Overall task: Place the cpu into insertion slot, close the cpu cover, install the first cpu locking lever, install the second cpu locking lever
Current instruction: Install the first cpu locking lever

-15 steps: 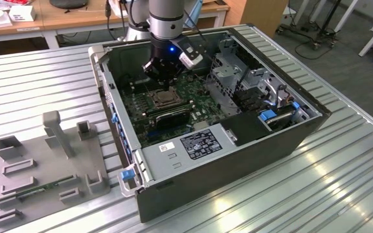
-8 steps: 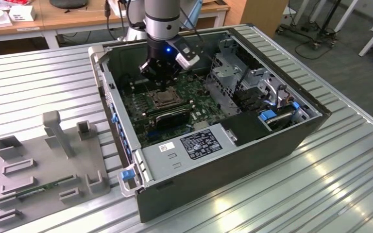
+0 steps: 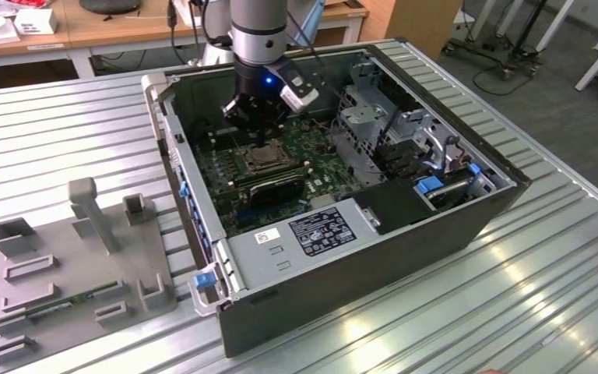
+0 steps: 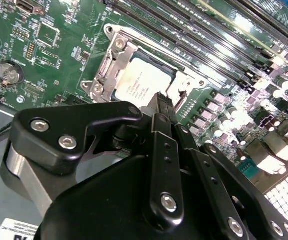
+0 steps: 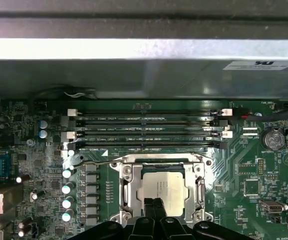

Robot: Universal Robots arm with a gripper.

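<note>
The cpu lies flat in the insertion slot on the green motherboard; it is also seen in the second wrist view. The cpu cover is down around the cpu, and the chip's silvery top shows through the cover's window. A thin locking lever runs along the socket edge nearest the memory slots; I cannot tell if it is latched. My gripper hovers just over the chip's edge, shut, with nothing between its fingers. In the exterior view the gripper reaches down into the open computer case.
Black memory slots run beside the socket. The case wall, a drive cage and the power supply hem in the board. A grey fixture plate with holders lies on the slatted table at the exterior view's left.
</note>
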